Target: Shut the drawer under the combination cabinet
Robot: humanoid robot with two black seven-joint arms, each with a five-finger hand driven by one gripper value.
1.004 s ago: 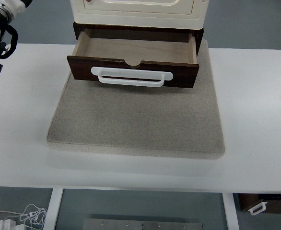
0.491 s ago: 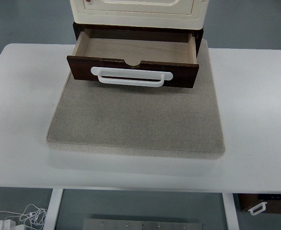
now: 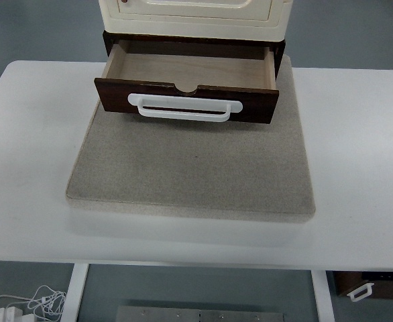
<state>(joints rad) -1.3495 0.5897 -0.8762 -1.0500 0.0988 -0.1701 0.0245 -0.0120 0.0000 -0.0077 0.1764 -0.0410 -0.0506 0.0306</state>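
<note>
Drawer [image 3: 186,94] is what we are dealing with, and it is standing pulled well out from the dark base under the cream combination cabinet [image 3: 195,13] at the far middle of the table; its pale wooden inside is showing bare, and its white handle [image 3: 184,107] is running across the dark front panel, facing the near edge. We are seeing neither of our hands over the white table [image 3: 357,147], so we cannot tell whether their fingers are apart or together; the push is not yet begun.

We are judging the risks from how things are lying: the cabinet is resting on a grey mat [image 3: 193,168], not fixed so far as we can see, so a hard shove may be sliding or tipping the whole unit toward the far edge instead of seating the drawer; a push landing off to the left or right end of the panel may be skewing the drawer so it is jamming in its opening; fingers hooking under the handle may be getting caught or pulling it back out.
</note>
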